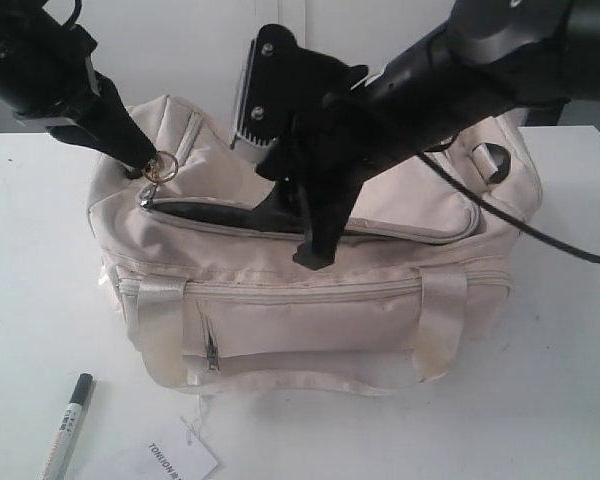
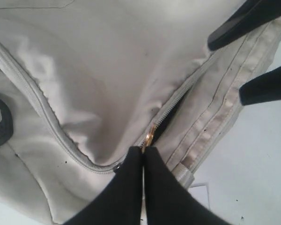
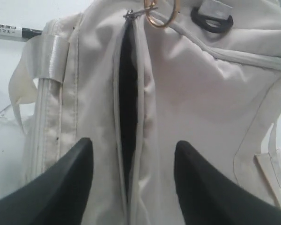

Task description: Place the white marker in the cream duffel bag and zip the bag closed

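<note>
Left claw (image 2: 143, 151): fingers pressed together, pinching the gold ring (image 2: 150, 133) of the top zip (image 1: 410, 235). In the exterior view it sits at 10 o'clock on the bag (image 1: 310, 310), at the zip's end.

Right claw (image 3: 131, 145): half open, holding nothing. One finger (image 3: 70, 187) stands on each side of the open zip slit. In the exterior view it hangs over the middle of the bag, one tip at the mouth of the opening.

Bag: one, cream, soft fabric, standing at the centre of the white desk (image 1: 540, 400). Top zip open along most of its length, dark lining showing. Shiny straps (image 1: 442, 320) hang down the front. Black end ring (image 3: 210, 21) near the gold ring.

Marker (image 1: 68, 425): one, outside the bag, lying on the desk at 7 o'clock from it, well apart from both claws. Dark cap points toward 1 o'clock. Pale barrel with small dark print runs off the lower edge of the exterior view.

Tag (image 1: 175, 460): one, white printed paper, flat on the desk at 6 o'clock from the bag's left end, near the marker.
</note>
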